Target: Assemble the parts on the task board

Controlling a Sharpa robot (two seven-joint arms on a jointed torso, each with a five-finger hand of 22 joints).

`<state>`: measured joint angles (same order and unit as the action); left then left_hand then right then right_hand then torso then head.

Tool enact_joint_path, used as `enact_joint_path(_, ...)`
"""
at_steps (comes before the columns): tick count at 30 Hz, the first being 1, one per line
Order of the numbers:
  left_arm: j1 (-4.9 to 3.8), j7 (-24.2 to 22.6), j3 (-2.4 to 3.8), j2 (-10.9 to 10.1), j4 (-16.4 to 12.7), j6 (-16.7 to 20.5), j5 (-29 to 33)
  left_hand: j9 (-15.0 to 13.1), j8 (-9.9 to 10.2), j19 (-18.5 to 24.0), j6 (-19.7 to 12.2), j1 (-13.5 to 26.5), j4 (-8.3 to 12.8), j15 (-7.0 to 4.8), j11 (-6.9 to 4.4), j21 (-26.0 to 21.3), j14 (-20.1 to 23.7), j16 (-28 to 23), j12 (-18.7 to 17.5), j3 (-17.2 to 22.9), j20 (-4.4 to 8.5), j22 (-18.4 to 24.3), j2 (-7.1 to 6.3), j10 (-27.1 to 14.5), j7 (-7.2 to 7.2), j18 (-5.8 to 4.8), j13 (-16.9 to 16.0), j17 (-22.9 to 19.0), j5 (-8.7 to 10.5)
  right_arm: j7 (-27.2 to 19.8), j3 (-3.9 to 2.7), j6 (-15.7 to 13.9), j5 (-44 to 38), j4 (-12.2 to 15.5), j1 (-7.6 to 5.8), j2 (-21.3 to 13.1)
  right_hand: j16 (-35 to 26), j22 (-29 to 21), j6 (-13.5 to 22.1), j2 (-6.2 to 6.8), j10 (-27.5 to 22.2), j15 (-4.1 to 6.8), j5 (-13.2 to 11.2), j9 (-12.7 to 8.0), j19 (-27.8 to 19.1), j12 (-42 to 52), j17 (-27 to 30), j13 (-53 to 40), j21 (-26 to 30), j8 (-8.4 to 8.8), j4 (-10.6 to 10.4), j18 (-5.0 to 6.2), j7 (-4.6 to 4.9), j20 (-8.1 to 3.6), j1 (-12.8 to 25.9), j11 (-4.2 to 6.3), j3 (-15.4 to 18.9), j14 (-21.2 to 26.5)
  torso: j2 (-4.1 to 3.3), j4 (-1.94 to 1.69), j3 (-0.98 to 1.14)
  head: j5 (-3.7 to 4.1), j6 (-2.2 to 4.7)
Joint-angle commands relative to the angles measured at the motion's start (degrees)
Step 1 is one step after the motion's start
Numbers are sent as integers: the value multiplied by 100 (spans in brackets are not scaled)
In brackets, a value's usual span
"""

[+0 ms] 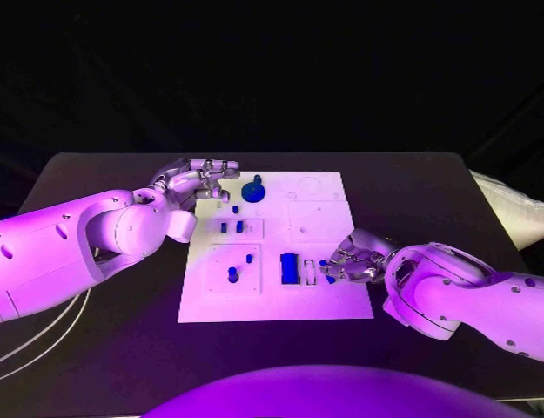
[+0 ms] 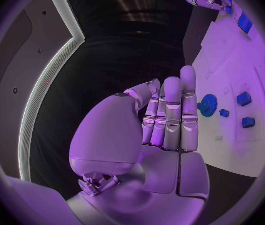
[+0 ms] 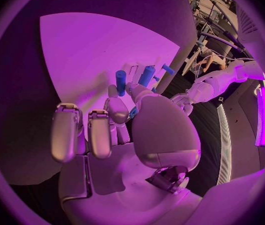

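Light: strong purple wash across everything, background black.
Glare: task board [image 1: 276,300] glows brightest, pale arms shine.
Shadows: soft dark patch beneath the right hand [image 1: 353,259].
Distortion: wrist pictures bend straight edges into curves.
Focus: fingers [image 2: 173,117] sharp, rim blurry.

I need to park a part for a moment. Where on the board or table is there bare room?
The task board is bare along its near edge, below the blue block, and at its far right corner. The black table lies free right of the board. It is crowded by the gear just right of the left hand, and around the right hand.
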<state>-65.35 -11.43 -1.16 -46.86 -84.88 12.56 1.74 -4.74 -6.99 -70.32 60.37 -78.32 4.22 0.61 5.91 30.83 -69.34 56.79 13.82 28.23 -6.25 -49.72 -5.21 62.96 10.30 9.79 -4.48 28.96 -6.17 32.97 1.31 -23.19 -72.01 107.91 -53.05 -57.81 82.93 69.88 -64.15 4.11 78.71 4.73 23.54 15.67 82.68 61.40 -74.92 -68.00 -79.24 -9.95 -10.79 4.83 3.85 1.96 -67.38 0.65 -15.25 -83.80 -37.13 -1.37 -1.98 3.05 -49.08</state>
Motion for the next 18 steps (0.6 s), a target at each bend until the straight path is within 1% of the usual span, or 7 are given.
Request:
enact_joint_path(1, -2, -20, 4, 9, -15, -104, -26, 6, -40, 49, -47, -28, 28, 13, 4, -32, 31, -2, 40, 2, 0, 5, 22, -26, -1, 67, 6, -8, -31, 17, 0, -47, 238, -18, 0, 65, 24, 14, -45, -8, 27, -29, 95, 14, 23, 44, -394, -15, 6, 5, -42, -76, 21, -38, 83, -16, 18, -417, -1, 7, 3, -3, -1)
enact_joint_path(8, -2, -17, 4, 13, -17, -109, -26, 6, -40, 49, -47, -28, 28, 13, 4, -32, 31, -2, 40, 2, 0, 5, 22, -26, -1, 67, 6, -8, -31, 31, 0, -91, 166, -54, 0, 186, 20, 17, -86, -9, 58, -22, 141, 32, 25, 107, -388, -67, 4, -17, -55, -77, 5, -43, 111, -6, 46, -416, -6, 2, 7, -11, -8)
enact_joint_path(14, -2, -14, 4, 15, -18, -113, -26, 6, -40, 49, -47, -28, 28, 13, 4, -32, 31, -2, 40, 2, 0, 5, 22, -26, -1, 67, 6, -8, -31, 22, 0, -92, 101, -113, 1, 283, 18, 15, -111, -8, 62, -16, 154, 44, 25, 112, -384, -74, 6, -31, -63, -76, -4, -47, 128, 2, 65, -415, 0, 5, 2, -16, -9)
enact_joint_path(18, -2, -12, 4, 17, -18, -116, -26, 6, -40, 49, -47, -28, 28, 13, 4, -32, 31, -2, 40, 2, 0, 5, 22, -26, -1, 67, 6, -8, -31, 16, 0, -64, 85, -154, 1, 344, 20, 18, -121, -2, 64, -12, 157, 52, 26, 113, -388, -77, 4, -38, -73, -76, -7, -50, 148, 5, 85, -416, -4, 7, 8, -28, -10)
